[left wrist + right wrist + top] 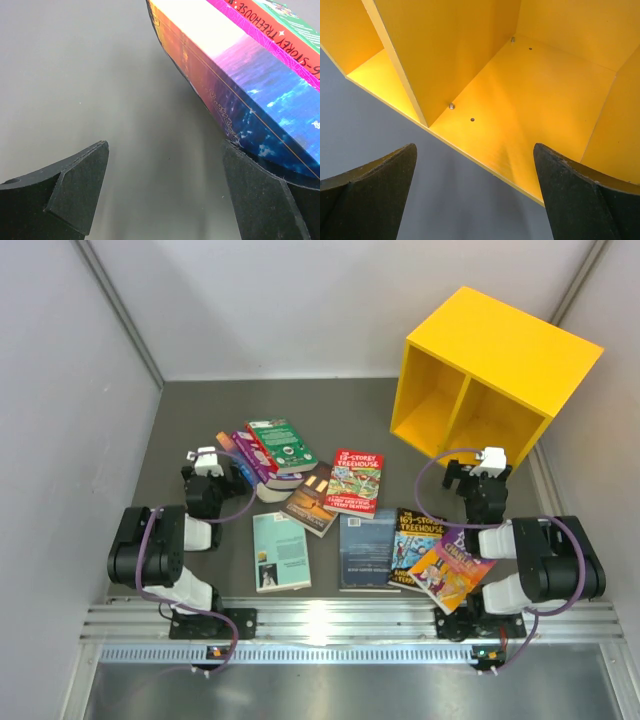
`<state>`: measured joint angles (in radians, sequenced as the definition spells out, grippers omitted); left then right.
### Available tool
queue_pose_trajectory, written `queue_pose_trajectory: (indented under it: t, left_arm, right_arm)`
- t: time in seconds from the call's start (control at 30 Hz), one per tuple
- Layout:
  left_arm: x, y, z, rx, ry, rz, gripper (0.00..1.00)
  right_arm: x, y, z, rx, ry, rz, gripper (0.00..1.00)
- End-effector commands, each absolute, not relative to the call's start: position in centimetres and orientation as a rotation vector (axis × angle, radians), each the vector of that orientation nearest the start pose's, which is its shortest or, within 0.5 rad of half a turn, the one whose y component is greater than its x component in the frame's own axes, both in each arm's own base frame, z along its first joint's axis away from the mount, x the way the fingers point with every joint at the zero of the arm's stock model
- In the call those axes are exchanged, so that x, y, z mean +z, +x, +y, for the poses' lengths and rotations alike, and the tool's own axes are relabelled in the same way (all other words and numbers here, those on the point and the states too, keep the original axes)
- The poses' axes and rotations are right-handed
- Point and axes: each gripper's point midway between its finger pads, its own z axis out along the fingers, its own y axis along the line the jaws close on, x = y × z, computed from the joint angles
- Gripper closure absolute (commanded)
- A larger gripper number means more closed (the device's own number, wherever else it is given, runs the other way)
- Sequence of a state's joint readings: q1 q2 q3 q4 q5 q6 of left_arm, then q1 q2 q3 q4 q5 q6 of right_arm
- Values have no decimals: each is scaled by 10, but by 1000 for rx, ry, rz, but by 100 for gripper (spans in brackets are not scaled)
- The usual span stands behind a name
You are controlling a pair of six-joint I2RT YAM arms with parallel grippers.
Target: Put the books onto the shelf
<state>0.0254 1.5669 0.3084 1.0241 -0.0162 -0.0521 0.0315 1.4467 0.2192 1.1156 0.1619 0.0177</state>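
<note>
Paper books (352,481) lie on the desk (180,410), nearest stack (240,85) just beside the left claw (165,165); probably light, flexible, slick: grip at the spine. Both claws stand wide apart, empty. The shelf (530,90) faces the right claw (475,160).

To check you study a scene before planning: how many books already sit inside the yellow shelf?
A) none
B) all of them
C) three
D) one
A: no book shows in either compartment of the yellow shelf in the top or right wrist views, while the books all lie out on the table.
</note>
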Motion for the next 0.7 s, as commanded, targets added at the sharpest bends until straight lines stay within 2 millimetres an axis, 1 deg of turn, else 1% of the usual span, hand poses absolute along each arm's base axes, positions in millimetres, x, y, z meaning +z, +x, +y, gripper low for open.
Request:
queue_pose_trajectory:
  t: [0.0, 0.1, 0.17, 0.2, 0.23, 0.27, 0.3, 0.33, 0.37, 0.4, 0.43, 0.47, 0.5, 0.53, 0.57, 0.6, 0.63, 0.67]
  left_arm:
    - [81, 393, 1, -34, -43, 1742, 1]
    - [81, 393, 1, -34, -43, 1744, 1]
    - [80, 393, 1, -34, -43, 1744, 1]
    - [81, 393, 1, -34, -43, 1744, 1]
    - [81, 393, 2, -33, -44, 1742, 1]
    - [80, 393, 1, -35, -45, 1744, 1]
    - [80, 393, 2, -33, -44, 1744, 1]
    - [80, 393, 1, -34, -43, 1744, 1]
    - [80, 393, 1, -34, -43, 1744, 1]
    - [80, 393, 2, -32, -46, 1744, 1]
    - [81, 393, 1, -34, -43, 1744, 1]
    - [81, 393, 1, -34, -43, 1742, 1]
    - [81, 393, 1, -35, -42, 1744, 1]
    - [80, 393, 1, -34, -43, 1745, 1]
    - [80, 393, 1, -34, -43, 1744, 1]
    - [80, 393, 1, -35, -42, 1745, 1]
    - [80, 393, 2, -33, -44, 1745, 1]
    - [81, 393, 2, -31, -44, 1742, 1]
  right_arm:
    - [121, 379, -15, -88, 99, 1593, 0]
    - [121, 380, -14, -76, 96, 1596, 0]
    - [122, 380, -6, -41, 51, 1593, 0]
    - [121, 380, -2, -49, -3, 1602, 0]
    - [124, 382, 4, -33, -36, 1601, 0]
    - [134, 383, 5, -42, -52, 1584, 0]
    - [125, 380, 9, -38, -71, 1641, 0]
    - [135, 385, 12, -40, -92, 1634, 0]
    - [147, 385, 16, -33, -113, 1630, 0]
    - [147, 387, 30, 9, -171, 1686, 0]
    - [149, 386, 38, 27, -215, 1715, 0]
    - [161, 384, 47, 52, -244, 1713, 0]
    - [180, 384, 69, 99, -303, 1693, 0]
    - [169, 372, 80, 127, -333, 1765, 0]
    - [190, 361, 102, 170, -378, 1718, 0]
    - [198, 354, 110, 179, -381, 1712, 0]
    - [207, 347, 120, 238, -331, 1708, 0]
    - [219, 331, 135, 311, -306, 1704, 0]
